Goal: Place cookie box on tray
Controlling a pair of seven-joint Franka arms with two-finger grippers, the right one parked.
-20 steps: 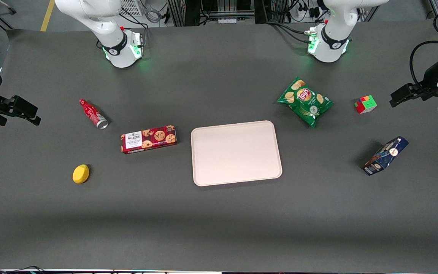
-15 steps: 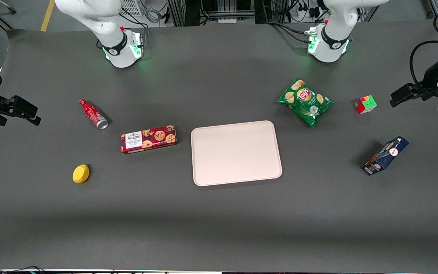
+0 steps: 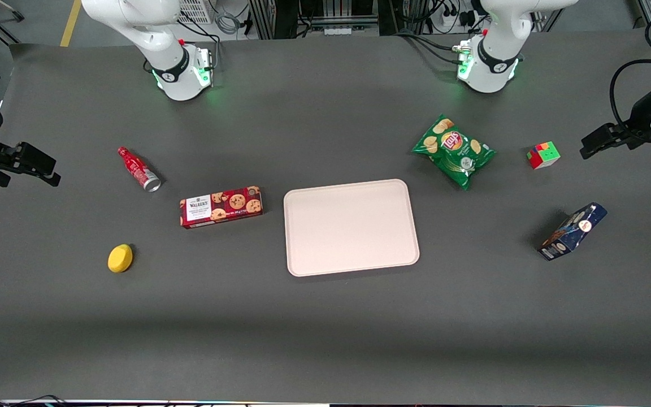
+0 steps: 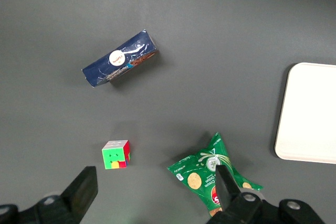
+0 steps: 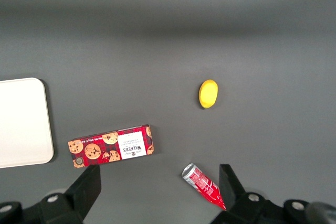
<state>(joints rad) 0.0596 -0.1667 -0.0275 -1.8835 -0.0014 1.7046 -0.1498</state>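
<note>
Toward the working arm's end of the worktop [image 3: 325,339], the cookie box [image 3: 573,230] is seen lying tilted on the dark surface, well apart from the tray [image 3: 351,227], which sits bare near the middle. The left gripper [image 4: 152,195] is held high above that end of the worktop, and its fingers [image 4: 84,190] are spread wide with nothing between them. Such a raised, downward-looking pose is judged to serve as a survey position, since the cookie box, a colour cube [image 4: 116,154] and a green crisp bag [image 4: 212,174] are all taken in at once by the wrist camera. The cube and the bag lie farther from the front camera than the box, so a descent onto the box is judged to be unobstructed. No approach is judged to have been made yet; the grasp, lift and carry all remain. Because the box lies askew, a wrist turn is probably needed so that its narrower sides are met squarely. A red biscuit box [image 3: 221,207] lies beside the tray toward the parked arm's end and should not be mistaken for the target.
</note>
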